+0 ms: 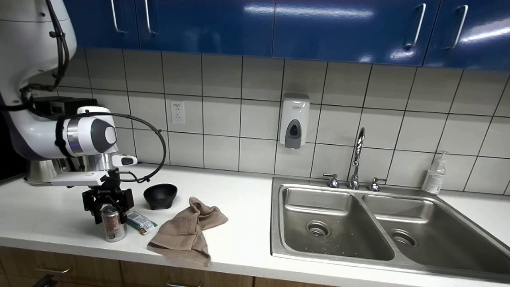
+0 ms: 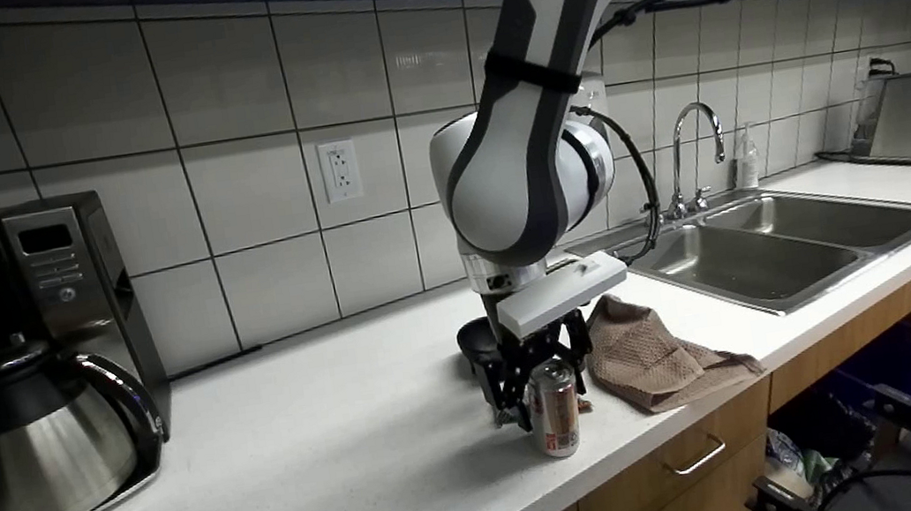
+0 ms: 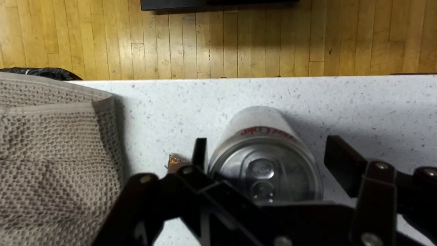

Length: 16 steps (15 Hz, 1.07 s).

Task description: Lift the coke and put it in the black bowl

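Where the white counter [image 2: 285,440] meets the left side of an exterior view, we see the coffee machine [image 2: 72,283] with its steel carafe [image 2: 48,464]. Well apart from it to the right, we find the arm [image 2: 501,196] bent low, its gripper [image 1: 110,219] pointing down around the coke [image 1: 114,229]. The coke stands upright on the counter, near the front edge, silvery with red lettering in the wrist view. We see the jaws spread wide there: one finger [image 3: 199,153] lies just beside the coke, touching or not we cannot tell, and a strip of counter shows between the coke and the opposite finger [image 3: 344,164]. Next, in an exterior view, we come to a small flat packet [image 1: 141,222], partly hidden by the gripper, then the black bowl [image 1: 160,197], upright and farther back than the coke, apart from it. A rumpled brown towel [image 1: 183,233] follows, reaching the front edge. Farther right we have the double sink [image 1: 277,223], the soap dispenser [image 1: 295,123] on the tiled wall [image 1: 221,113] above it, the faucet [image 1: 354,181] at its back rim and, last, a pump bottle [image 1: 435,177] in the back corner.
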Each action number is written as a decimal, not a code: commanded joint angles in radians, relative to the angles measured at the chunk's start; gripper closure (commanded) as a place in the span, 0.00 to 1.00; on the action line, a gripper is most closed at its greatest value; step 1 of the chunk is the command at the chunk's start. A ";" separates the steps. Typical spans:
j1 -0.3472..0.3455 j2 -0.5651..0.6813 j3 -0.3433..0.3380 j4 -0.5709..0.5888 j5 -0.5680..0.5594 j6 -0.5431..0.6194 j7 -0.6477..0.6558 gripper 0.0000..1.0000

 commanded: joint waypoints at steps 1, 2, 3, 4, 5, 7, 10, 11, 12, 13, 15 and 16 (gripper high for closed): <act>0.013 -0.002 -0.017 0.002 -0.016 -0.006 0.002 0.42; 0.013 -0.004 -0.020 0.004 -0.014 -0.016 0.006 0.51; 0.014 -0.009 -0.024 0.003 -0.016 -0.021 0.011 0.58; 0.008 -0.020 -0.021 0.001 -0.006 -0.038 0.005 0.59; -0.002 -0.038 -0.019 -0.002 0.007 -0.054 0.001 0.59; -0.013 -0.072 -0.023 -0.004 0.019 -0.076 -0.001 0.59; -0.032 -0.122 -0.026 0.011 0.042 -0.125 -0.003 0.59; -0.038 -0.137 -0.026 0.020 0.048 -0.142 -0.001 0.59; -0.044 -0.147 -0.026 0.035 0.052 -0.161 0.005 0.59; -0.049 -0.153 -0.027 0.053 0.054 -0.181 0.013 0.59; -0.063 -0.158 -0.027 0.086 0.057 -0.212 0.019 0.59; -0.067 -0.153 -0.029 0.104 0.055 -0.223 0.029 0.59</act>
